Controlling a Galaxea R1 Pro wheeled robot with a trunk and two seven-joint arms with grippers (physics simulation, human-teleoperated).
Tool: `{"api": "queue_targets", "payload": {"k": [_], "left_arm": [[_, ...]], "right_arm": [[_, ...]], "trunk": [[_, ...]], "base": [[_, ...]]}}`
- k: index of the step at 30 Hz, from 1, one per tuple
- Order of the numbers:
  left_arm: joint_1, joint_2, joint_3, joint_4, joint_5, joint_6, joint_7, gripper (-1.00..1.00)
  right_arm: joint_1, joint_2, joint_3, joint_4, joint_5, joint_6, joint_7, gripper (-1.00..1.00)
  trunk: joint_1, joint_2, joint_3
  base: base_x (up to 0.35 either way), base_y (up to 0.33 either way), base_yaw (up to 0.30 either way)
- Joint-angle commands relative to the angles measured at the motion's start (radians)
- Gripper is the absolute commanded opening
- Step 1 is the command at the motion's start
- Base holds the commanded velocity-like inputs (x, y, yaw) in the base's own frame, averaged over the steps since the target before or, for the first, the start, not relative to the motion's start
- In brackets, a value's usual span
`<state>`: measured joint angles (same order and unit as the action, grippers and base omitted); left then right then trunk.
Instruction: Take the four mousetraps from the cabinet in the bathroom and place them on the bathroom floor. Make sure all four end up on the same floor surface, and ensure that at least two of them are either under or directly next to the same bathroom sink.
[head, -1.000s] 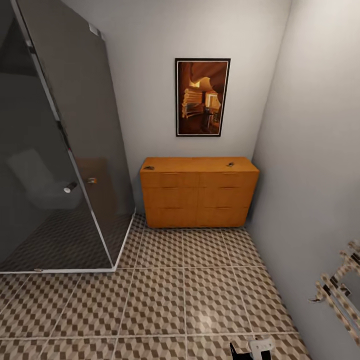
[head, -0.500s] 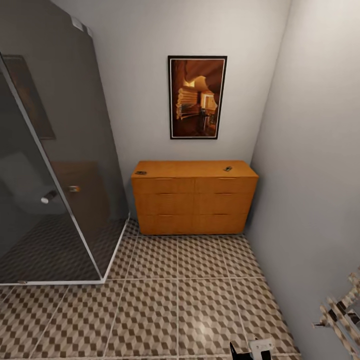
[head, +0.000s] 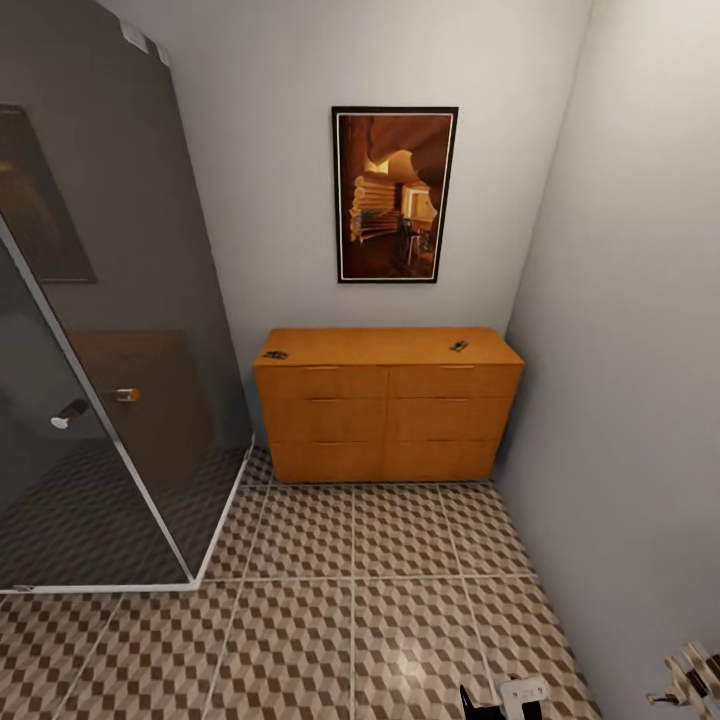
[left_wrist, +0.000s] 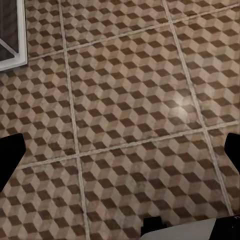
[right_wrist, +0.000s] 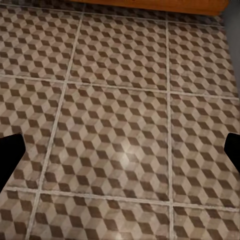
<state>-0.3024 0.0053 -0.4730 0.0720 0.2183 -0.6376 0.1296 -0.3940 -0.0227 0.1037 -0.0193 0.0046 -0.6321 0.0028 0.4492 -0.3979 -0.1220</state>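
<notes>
Now both pincers wide open, empty.

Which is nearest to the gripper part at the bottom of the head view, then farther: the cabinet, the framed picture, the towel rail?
1. Towel rail, low on the right wall.
2. Cabinet, ahead against the far wall.
3. Framed picture, above the cabinet.

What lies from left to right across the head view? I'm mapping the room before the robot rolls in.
Glass shower enclosure → left mousetrap → framed picture → right mousetrap → right side wall.
</notes>
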Motion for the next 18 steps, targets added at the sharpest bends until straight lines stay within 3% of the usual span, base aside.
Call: {"api": "queue_targets", "payload": {"k": [1,18], "left_arm": [[-0.001,-0.001,-0.009,0.003,0.006,-0.005,0.003,1.0],[0.004,-0.001,-0.009,0.003,0.006,-0.005,0.002,1.0]], "right_arm": [[-0.001,0.0,0.004,0.001,0.0,-0.003,0.0,1.0],[-0.001,0.0,0.004,0.001,0.0,-0.003,0.0,1.0]], "trunk": [[0.001,-0.002,-0.002],[0.001,-0.002,-0.002]], "base": [[0.08,-0.001,0.0],[0.017,0.0,0.0]]}}
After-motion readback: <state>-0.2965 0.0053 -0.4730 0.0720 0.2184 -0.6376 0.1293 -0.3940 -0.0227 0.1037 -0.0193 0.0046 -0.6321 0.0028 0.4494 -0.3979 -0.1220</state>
